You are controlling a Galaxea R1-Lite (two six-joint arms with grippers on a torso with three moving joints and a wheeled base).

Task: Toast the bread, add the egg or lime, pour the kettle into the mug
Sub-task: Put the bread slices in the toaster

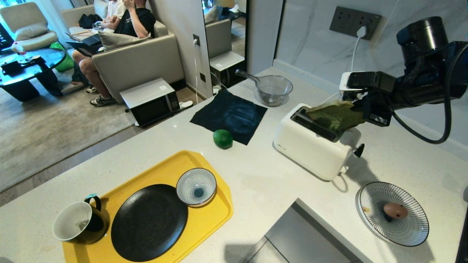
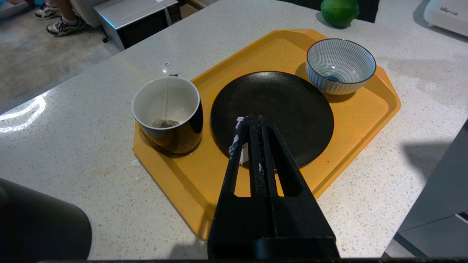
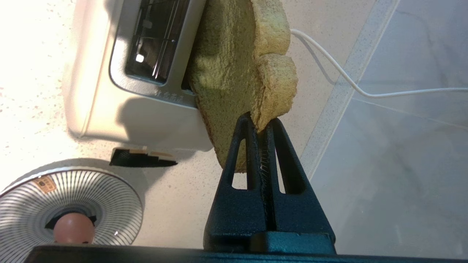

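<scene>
Marble wall (image 1: 314, 40), beige sofa (image 1: 139, 62), perhaps grey carpet (image 1: 44, 124).

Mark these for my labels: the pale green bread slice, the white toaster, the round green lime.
pale green bread slice (image 3: 230, 65), right wrist view, flat face.
white toaster (image 1: 310, 149), head view, side wall.
round green lime (image 1: 223, 139), head view, top.

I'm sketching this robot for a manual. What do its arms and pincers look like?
Right arm: bulky black segments, a looping black cable, a white block near the wrist. Right pincer and left pincer: matte black, two tapered fingers with triangular cut-outs. The left one's tips carry white flecks.
</scene>
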